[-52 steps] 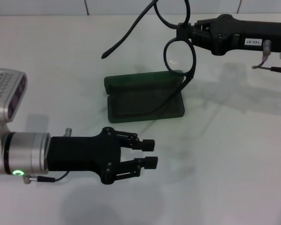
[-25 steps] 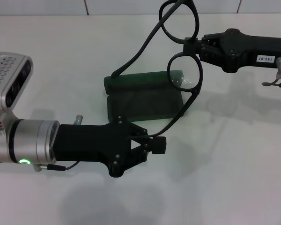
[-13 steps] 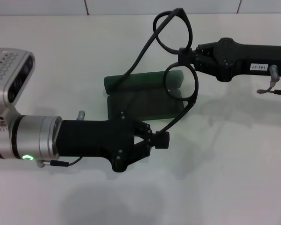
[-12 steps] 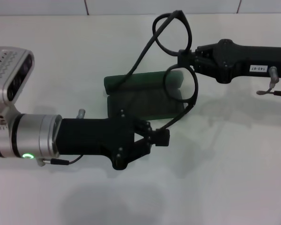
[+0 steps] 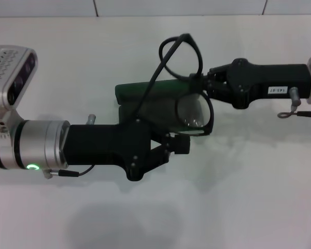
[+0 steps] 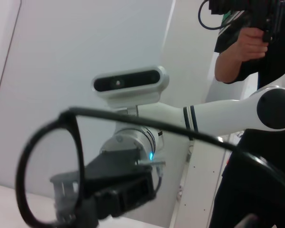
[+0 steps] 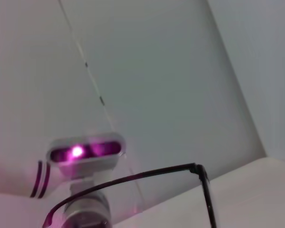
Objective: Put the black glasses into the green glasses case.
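Note:
The black glasses (image 5: 193, 112) hang tilted just above the green glasses case (image 5: 127, 93), which lies open on the white table. My right gripper (image 5: 198, 83) comes in from the right and is shut on the bridge between the lenses. One temple arm runs down across the case. The other temple's tip sits between the fingers of my left gripper (image 5: 179, 146), which is shut on it at the case's near edge and hides the case's front part. The left wrist view shows a lens rim (image 6: 76, 142) close up, with the right gripper (image 6: 115, 192) behind it. A temple arm (image 7: 147, 175) crosses the right wrist view.
The white table (image 5: 249, 181) stretches bare around the case, with a tiled wall at its far edge. A person (image 6: 247, 42) stands behind the robot in the left wrist view. The left arm's camera housing (image 5: 10, 72) sits at the far left.
The right gripper has carried the glasses down and to the left, so they now lie flatter over the case. The left gripper closed on the temple tip and moved toward the case.

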`<state>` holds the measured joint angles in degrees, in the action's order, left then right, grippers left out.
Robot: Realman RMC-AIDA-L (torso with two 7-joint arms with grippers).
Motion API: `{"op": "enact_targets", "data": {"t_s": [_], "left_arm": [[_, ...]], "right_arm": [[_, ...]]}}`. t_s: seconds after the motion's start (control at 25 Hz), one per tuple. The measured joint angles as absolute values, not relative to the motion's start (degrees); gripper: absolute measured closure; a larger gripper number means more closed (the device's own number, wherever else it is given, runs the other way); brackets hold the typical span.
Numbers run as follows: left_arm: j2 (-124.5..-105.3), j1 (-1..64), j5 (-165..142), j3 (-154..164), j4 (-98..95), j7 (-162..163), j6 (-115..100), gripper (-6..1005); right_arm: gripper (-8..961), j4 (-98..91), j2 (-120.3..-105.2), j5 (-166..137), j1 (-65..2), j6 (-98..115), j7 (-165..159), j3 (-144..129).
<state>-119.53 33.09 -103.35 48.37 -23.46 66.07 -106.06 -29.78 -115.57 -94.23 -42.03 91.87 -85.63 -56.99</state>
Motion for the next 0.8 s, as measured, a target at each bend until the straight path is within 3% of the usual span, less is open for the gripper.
{"op": "enact_targets", "data": {"t_s": [0.8], "left_arm": [[-119.53, 33.21, -102.31, 48.60, -23.47, 66.27, -106.09, 986]], "right_arm": [[885, -30.29, -115.66, -93.91, -42.58, 95.70, -84.99, -62.49]]}}
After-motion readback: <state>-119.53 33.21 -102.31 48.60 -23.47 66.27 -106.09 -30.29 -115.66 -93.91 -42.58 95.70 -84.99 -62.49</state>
